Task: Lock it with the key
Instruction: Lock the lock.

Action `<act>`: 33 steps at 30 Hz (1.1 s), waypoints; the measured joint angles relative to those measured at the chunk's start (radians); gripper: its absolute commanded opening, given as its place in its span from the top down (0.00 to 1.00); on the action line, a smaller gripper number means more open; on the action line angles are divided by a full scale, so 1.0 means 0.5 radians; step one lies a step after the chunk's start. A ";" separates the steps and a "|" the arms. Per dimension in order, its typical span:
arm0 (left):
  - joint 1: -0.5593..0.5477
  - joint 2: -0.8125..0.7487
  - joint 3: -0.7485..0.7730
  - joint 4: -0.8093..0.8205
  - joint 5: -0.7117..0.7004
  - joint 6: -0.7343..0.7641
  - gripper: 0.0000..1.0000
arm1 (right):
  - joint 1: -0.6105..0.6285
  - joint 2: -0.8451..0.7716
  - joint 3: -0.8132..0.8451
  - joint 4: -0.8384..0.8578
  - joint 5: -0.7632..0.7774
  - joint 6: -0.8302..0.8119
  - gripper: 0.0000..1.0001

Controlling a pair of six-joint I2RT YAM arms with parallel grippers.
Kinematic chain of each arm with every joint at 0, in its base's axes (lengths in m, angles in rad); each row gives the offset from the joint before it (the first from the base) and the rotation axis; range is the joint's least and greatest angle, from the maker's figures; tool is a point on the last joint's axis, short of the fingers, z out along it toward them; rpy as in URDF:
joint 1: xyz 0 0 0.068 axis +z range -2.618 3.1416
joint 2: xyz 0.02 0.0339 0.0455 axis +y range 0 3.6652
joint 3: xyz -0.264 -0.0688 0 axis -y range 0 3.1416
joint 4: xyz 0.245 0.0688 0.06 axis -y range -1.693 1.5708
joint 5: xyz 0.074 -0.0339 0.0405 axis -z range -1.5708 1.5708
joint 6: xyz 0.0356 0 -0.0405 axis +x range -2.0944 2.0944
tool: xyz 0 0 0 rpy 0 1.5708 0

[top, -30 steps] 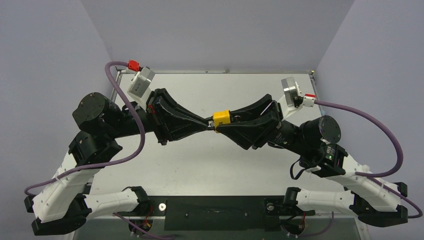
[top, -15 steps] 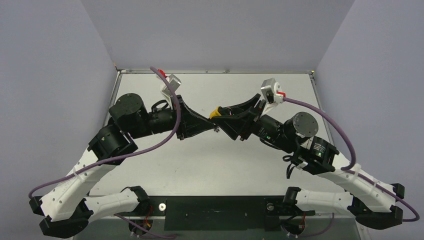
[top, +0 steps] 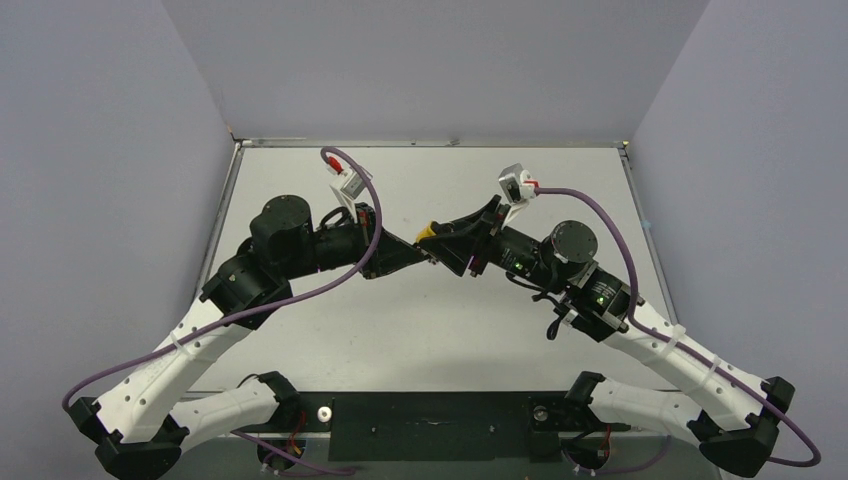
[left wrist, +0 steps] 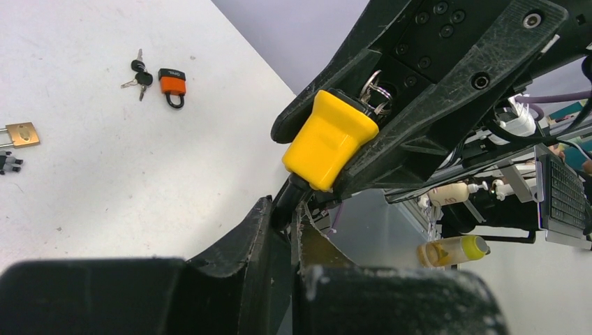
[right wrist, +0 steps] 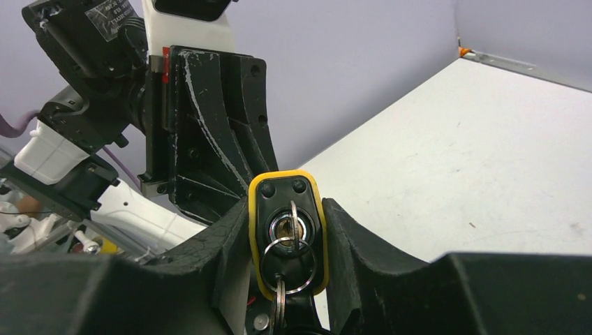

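Note:
A yellow padlock [top: 428,232] hangs in mid-air over the middle of the table, between both grippers. My right gripper [top: 442,242] is shut on its body; in the right wrist view the fingers [right wrist: 223,244] clamp both sides of the padlock [right wrist: 257,209]. A thin key [right wrist: 292,225] on a small ring sits in the keyhole, with more keys hanging below. My left gripper [top: 418,250] is shut on the padlock's black shackle [left wrist: 287,199], just under the yellow body [left wrist: 328,139].
On the table in the left wrist view lie an orange padlock [left wrist: 172,82] with a bunch of black-headed keys [left wrist: 139,72] beside it, and a brass padlock [left wrist: 21,134] with small keys [left wrist: 7,164]. Bottles [left wrist: 450,250] stand beyond the table edge.
Both arms have swung and rolled their wrists, and the padlock held between them has come down closer to the table. Both grips have stayed closed.

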 measured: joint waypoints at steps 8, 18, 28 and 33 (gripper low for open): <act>0.021 -0.023 -0.034 0.083 0.019 -0.020 1.00 | -0.139 -0.026 -0.145 0.262 -0.189 0.233 0.66; 0.018 -0.023 -0.034 0.092 -0.011 0.060 1.00 | -0.314 -0.043 -0.340 0.394 -0.407 0.469 0.40; 0.018 -0.024 -0.031 0.094 -0.045 0.092 1.00 | -0.481 -0.105 -0.532 0.552 -0.545 0.629 0.30; 0.018 -0.024 0.017 0.057 -0.007 0.124 1.00 | -0.618 -0.198 -0.642 0.665 -0.602 0.705 0.28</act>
